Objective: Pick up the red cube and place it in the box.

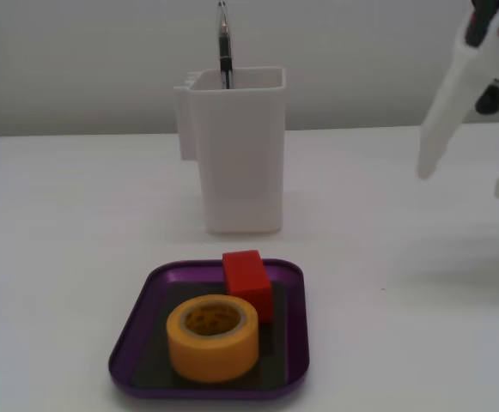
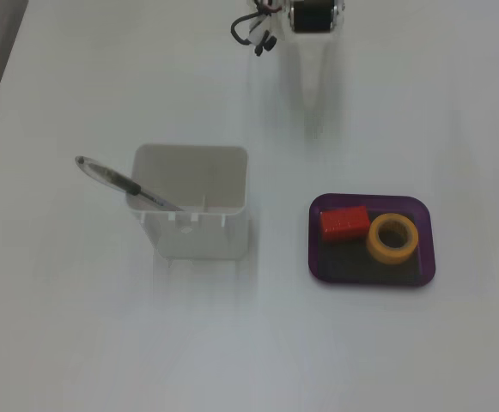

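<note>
The red cube (image 1: 249, 281) lies inside the purple tray, the box (image 1: 294, 343), at its far side, right behind a yellow tape roll (image 1: 213, 336). In the other fixed view the cube (image 2: 344, 224) lies in the left part of the box (image 2: 318, 257), beside the roll (image 2: 392, 239). My white gripper (image 1: 464, 181) hangs above the table at the right edge, well away from the box, with its jaws apart and nothing between them. In the view from above only the arm's motor (image 2: 313, 15) shows clearly at the top edge.
A tall white container (image 1: 236, 150) with a pen (image 1: 224, 47) stands behind the box. In the view from above the container (image 2: 193, 210) stands left of the box. The table is white.
</note>
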